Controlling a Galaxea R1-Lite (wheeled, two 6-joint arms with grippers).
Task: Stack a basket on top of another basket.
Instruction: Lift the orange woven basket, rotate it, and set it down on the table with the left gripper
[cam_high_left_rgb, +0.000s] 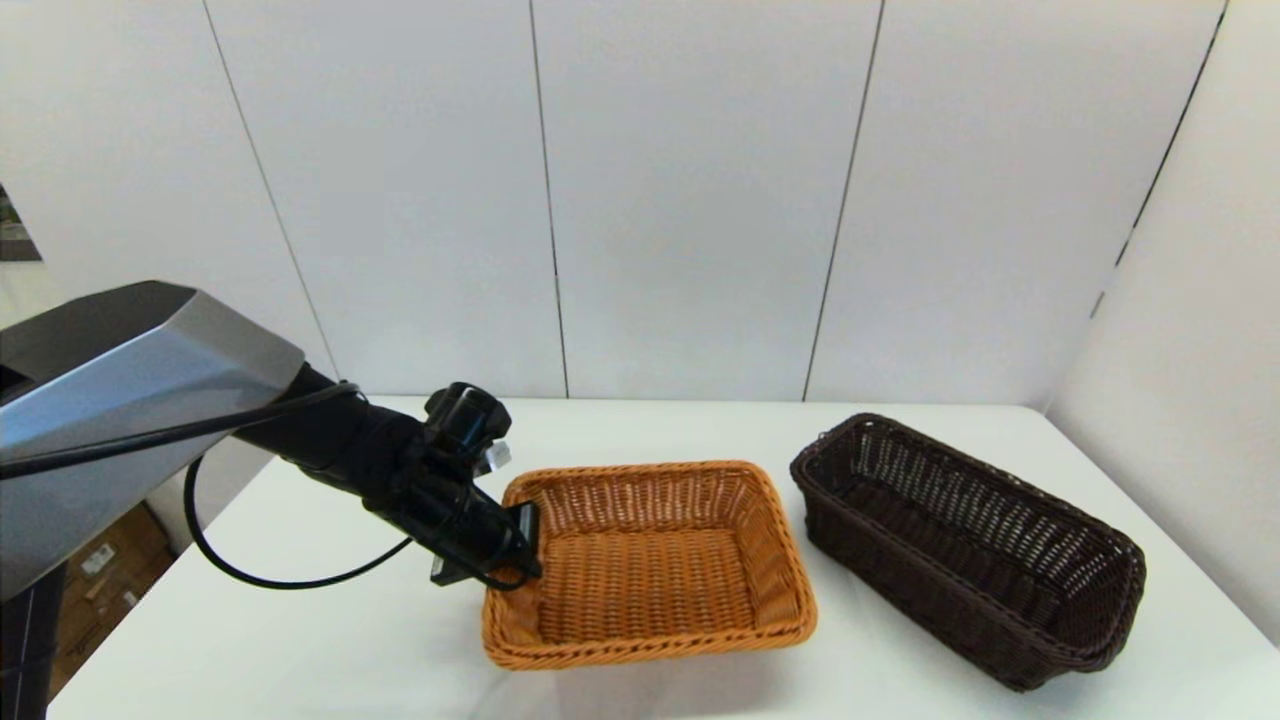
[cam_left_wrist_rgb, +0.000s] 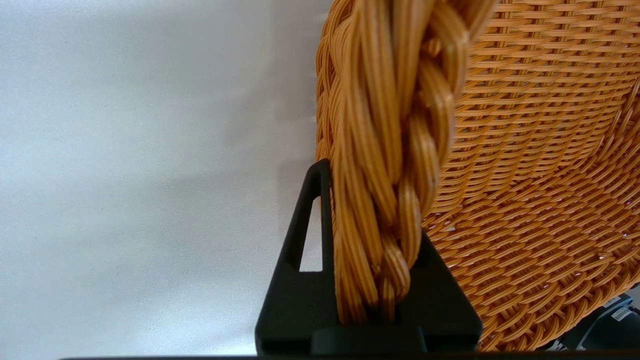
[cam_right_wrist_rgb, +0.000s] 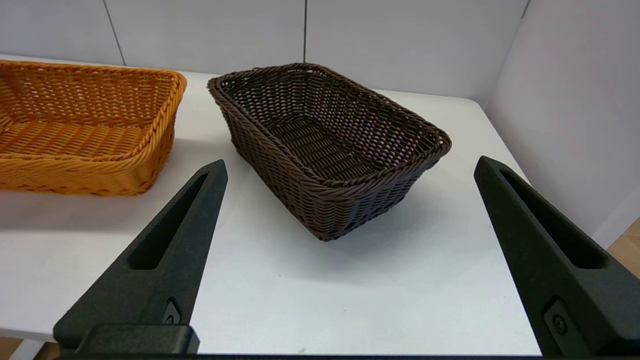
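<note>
The orange-tan basket (cam_high_left_rgb: 650, 570) lies at the table's middle, its braided rim (cam_left_wrist_rgb: 385, 150) on the left short side pinched between my left gripper's (cam_high_left_rgb: 520, 545) fingers. In the left wrist view the gripper (cam_left_wrist_rgb: 372, 210) is shut on that rim, one finger (cam_left_wrist_rgb: 310, 235) outside the wall and the other inside. I cannot tell whether that side is lifted off the table. The dark brown basket (cam_high_left_rgb: 970, 550) stands to the right, apart from the orange one, untouched. In the right wrist view my right gripper (cam_right_wrist_rgb: 350, 165) hangs open near the table's front edge, facing the dark basket (cam_right_wrist_rgb: 330, 145), with the orange basket (cam_right_wrist_rgb: 85, 135) beside it.
The white table (cam_high_left_rgb: 300, 640) is bounded by white wall panels at the back and the right. The left arm's black cable (cam_high_left_rgb: 260, 575) loops above the table's left part. A cardboard box (cam_high_left_rgb: 105, 570) stands on the floor to the left.
</note>
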